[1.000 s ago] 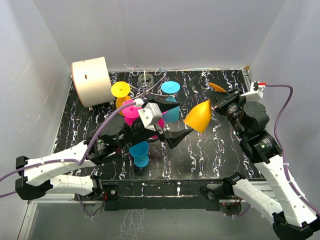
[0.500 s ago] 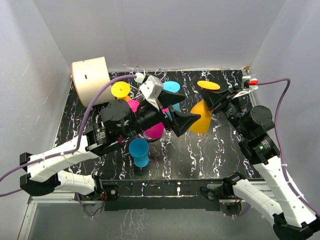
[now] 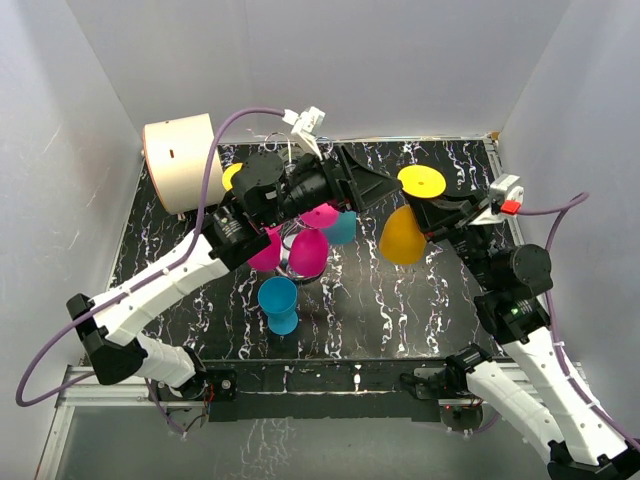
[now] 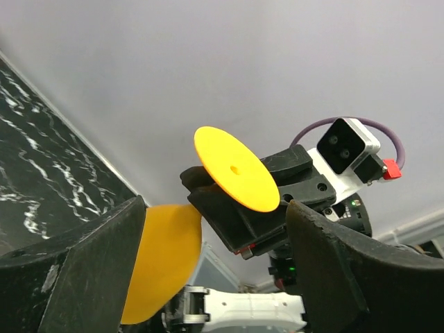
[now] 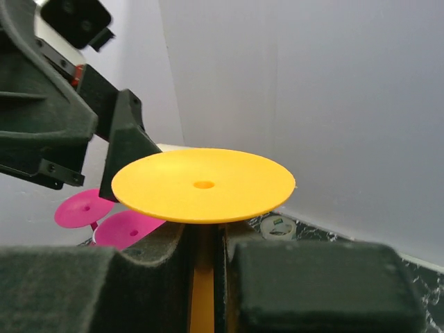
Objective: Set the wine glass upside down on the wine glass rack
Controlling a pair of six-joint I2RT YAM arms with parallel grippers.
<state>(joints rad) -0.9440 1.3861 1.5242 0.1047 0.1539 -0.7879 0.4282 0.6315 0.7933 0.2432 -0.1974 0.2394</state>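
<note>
My right gripper (image 3: 428,209) is shut on the stem of an orange wine glass (image 3: 402,238) and holds it upside down above the table, foot disc (image 3: 422,181) on top. In the right wrist view the disc (image 5: 202,185) sits just above my shut fingers (image 5: 305,284). My left gripper (image 3: 383,188) is open and empty just left of the glass foot; its view shows the disc (image 4: 236,179) and bowl (image 4: 163,257) between its spread fingers (image 4: 97,277). The wine glass rack (image 3: 293,262) is mostly hidden behind my left arm and the glasses hung on it.
Pink glasses (image 3: 308,250) and a blue one (image 3: 342,226) hang on the rack. A blue glass (image 3: 278,303) stands on the table in front. A yellow glass foot (image 3: 232,176) and a cream cylinder (image 3: 181,160) are at the back left. A tape roll (image 5: 279,225) lies by the back wall.
My left arm swung back from the table's middle, its open gripper now beside the glass foot. My right gripper turned the orange glass from tilted to upside down.
</note>
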